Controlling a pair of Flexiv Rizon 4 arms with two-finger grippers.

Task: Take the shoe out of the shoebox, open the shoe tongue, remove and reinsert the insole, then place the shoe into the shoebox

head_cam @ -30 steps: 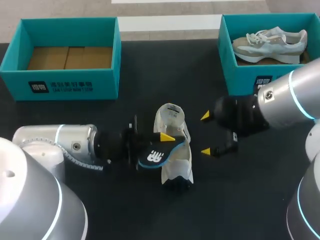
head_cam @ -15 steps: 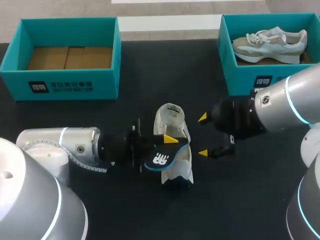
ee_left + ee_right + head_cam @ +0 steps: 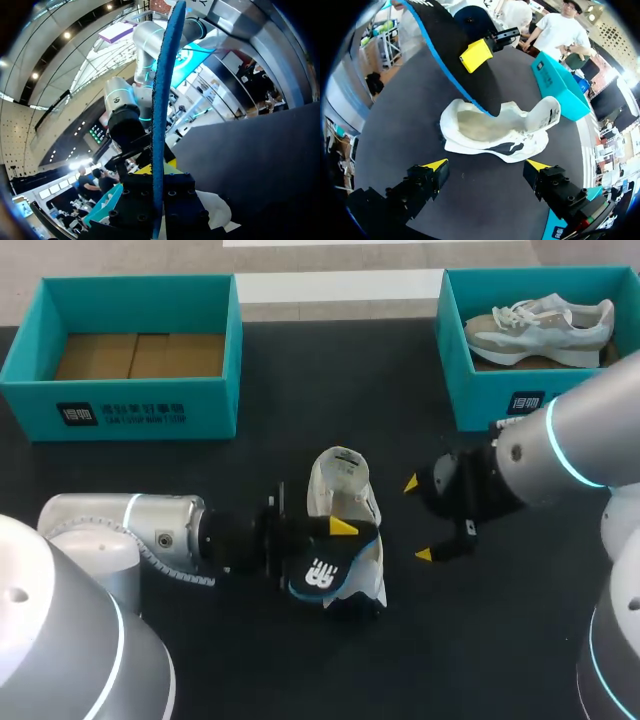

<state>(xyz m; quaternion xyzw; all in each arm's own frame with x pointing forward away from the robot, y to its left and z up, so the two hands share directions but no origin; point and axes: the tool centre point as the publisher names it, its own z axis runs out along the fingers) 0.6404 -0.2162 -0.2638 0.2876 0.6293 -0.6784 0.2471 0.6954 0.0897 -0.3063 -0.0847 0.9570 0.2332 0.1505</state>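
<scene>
Nearest the robot, at mid-table, the left gripper [image 3: 335, 543] is clamped on the black, blue-edged insole [image 3: 318, 573], which it holds tilted over the near end of the white shoe [image 3: 340, 482]; whether the insole touches the shoe is not clear. Just right of the shoe, which lies on the black table [image 3: 300, 390] between the two claws, the right gripper [image 3: 417, 519] hangs with its fingers spread wide, holding nothing. Farther back stand two teal shoeboxes, the left shoebox [image 3: 130, 405] at far left and the right shoebox [image 3: 455, 350], holding a second shoe [image 3: 540, 325], at far right.
</scene>
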